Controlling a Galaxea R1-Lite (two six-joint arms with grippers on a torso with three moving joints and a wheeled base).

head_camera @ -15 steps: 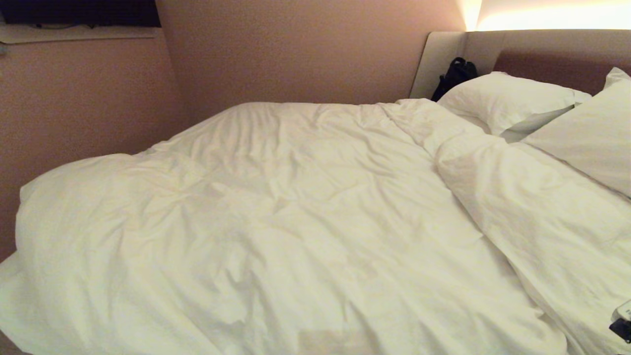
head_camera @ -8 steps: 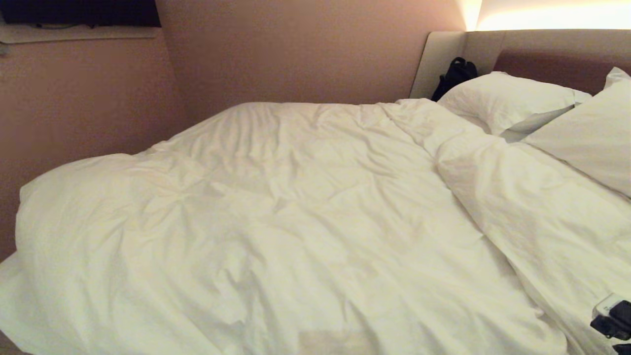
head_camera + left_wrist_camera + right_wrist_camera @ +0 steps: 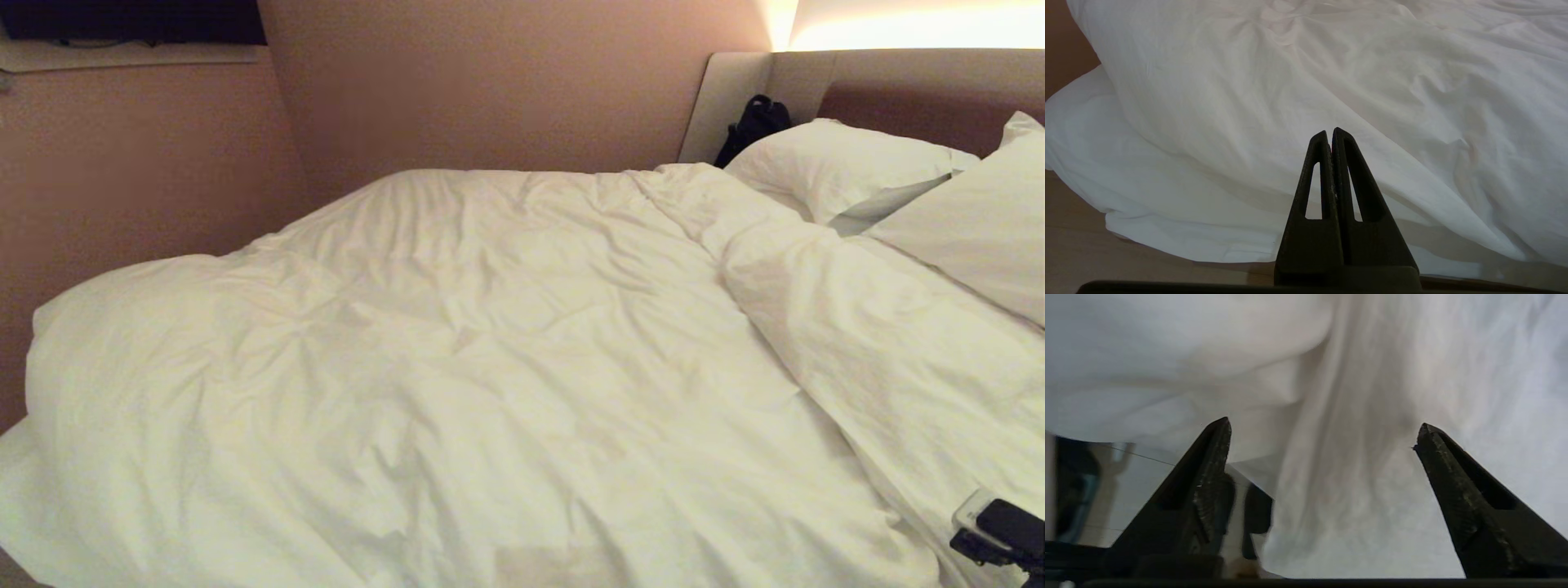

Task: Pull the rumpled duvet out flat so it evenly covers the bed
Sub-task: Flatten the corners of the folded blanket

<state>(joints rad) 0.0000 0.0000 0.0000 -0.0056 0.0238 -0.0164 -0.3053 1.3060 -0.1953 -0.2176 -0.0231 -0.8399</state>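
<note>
Your right gripper (image 3: pixel 1323 435) has black, tapered, textured fingers (image 3: pixel 1457 490); your left gripper (image 3: pixel 1329 134) has black slotted ones.

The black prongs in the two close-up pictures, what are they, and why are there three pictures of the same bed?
They are the robot's two grippers, each filmed by a camera on its own wrist. The wide picture comes from a camera on the robot's head, looking over the bed. There the puffy white duvet lies rumpled across the mattress, with two pillows by the headboard and a dark bag in the corner. The left gripper is shut, holds nothing and hangs by the duvet's edge near the floor. The right gripper is wide open just in front of a fold of duvet, gripping nothing yet; its arm peeks into the wide picture's lower right corner.
</note>
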